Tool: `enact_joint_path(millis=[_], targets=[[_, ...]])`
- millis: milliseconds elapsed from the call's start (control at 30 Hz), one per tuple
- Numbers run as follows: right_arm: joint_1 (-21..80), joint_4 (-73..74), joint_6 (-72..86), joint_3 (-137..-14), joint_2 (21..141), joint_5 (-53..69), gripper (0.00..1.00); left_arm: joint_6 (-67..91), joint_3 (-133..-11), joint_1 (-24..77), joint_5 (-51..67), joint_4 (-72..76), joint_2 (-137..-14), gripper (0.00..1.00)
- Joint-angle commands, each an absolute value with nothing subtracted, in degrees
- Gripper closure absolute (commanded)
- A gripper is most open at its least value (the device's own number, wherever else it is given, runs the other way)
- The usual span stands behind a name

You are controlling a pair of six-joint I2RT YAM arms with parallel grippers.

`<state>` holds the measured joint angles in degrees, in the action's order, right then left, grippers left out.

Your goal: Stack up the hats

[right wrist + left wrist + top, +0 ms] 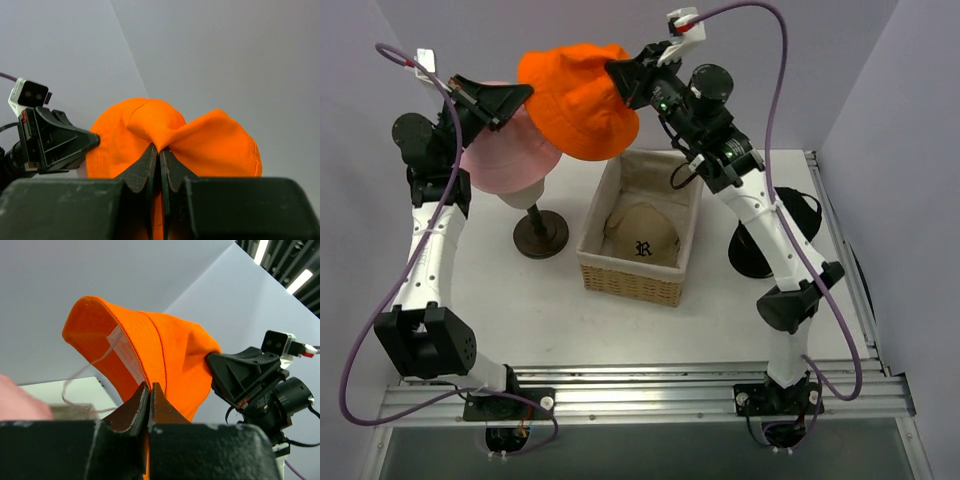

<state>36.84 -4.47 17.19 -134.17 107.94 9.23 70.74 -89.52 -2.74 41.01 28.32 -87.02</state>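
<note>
Jaws on both my arms are squeezing shut on the bright orange bucket hat [578, 100]. My left gripper [150, 387] is pinching the hat's brim on one side. My right gripper [159, 150] is pinching a fold of cloth on the other side. The hat is hanging up in the air between them, stretching sideways from left to right, well above the table [520, 310]. Its round top is facing up and its open side is facing down. It is floating over the back edge of the woven basket [630, 280], where the tan cap [642, 238] is lying. The pink bucket hat [505, 160] is sitting on the mannequin head [525, 193], just beside the orange one and lower down. I cannot tell if they are touching.
</note>
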Motion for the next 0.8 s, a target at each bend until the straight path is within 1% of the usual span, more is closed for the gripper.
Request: enact_joint_path(millis=[0,267,433,567,767], targets=[[40.8,-13.9,14.2,-138.2,109.2,9.2,1.0,72.0,-91.0,-6.1,43.7,28.0,-83.6,0.98],[41.8,-18.6,15.5,-140.9,114.5,7.1,1.0,75.6,-88.5,-14.8,46.1,30.0,-81.0,0.98],[42.8,-22.2,15.8,-141.7,116.1,8.2,1.0,77.0,-86.9,-17.2,47.1,30.4,-80.0,0.98],[43.9,-23.8,15.3,-144.7,119.3,10.1,1.0,78.0,-85.4,-19.8,47.5,29.7,-79.6,0.98],[45.4,-27.5,15.1,-145.5,122.8,9.1,1.0,80.8,-82.8,-24.5,47.0,32.6,-80.0,0.98]])
